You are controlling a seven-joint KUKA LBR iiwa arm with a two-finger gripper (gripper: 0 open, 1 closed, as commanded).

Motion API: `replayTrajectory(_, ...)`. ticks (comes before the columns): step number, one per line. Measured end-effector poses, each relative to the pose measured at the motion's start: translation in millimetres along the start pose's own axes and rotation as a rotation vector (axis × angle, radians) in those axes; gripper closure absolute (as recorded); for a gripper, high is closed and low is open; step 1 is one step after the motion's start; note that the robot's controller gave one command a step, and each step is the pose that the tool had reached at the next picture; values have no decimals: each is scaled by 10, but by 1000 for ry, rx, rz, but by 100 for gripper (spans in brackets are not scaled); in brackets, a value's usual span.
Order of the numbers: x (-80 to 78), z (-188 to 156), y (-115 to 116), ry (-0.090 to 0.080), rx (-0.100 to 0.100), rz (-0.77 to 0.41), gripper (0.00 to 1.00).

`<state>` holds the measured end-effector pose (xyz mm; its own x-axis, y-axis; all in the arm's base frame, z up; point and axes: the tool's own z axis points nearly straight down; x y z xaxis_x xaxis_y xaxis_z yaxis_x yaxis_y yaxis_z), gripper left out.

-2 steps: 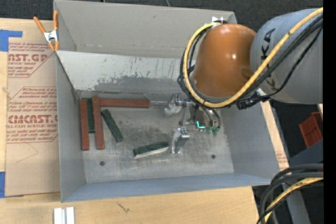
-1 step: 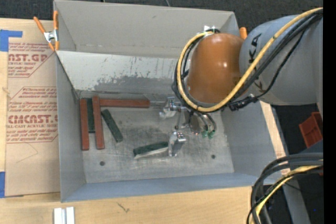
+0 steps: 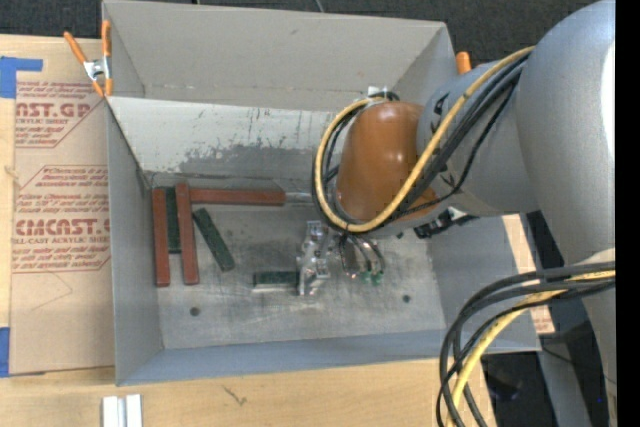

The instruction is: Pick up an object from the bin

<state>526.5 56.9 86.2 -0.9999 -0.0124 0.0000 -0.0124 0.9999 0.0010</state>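
Watching the overhead feed, one arm reaching into the bin. The gripper sits low over the floor of the grey metal bin, beneath the orange wrist cover and its yellow-and-black cables.

Jaw state: I cannot tell from this angle whether they are spread or pressed together.

Candidate thing: a small dark green block, flat on the floor, its long axis pointing straight at the jaws. Its near end comes right up to the tip. I cannot tell whether that end touches the tip or lies just beside it. I do not see it between the jaws, so I log no hold.

Other contents, all further out on the block's side of the jaws:
- a dark green stick, lying on a slant, beyond the block and a little nearer the back wall;
- a long red-brown stick, lying crosswise near the foot of the back wall, its near end well apart from the jaws;
- farthest from the jaws, an inner red-brown stick and an outer red-brown stick, lying parallel, with a thin green stick between them.

On the opposite side, just beside the jaws, I note a small green bit. I cannot tell whether it lies loose or belongs to the tool.
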Motion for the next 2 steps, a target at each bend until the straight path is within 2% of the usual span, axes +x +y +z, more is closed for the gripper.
replayTrajectory(1,0,0,0,0,0,0,100)
replayTrajectory(2,-139,-1261,-127,-2,0,35,100)
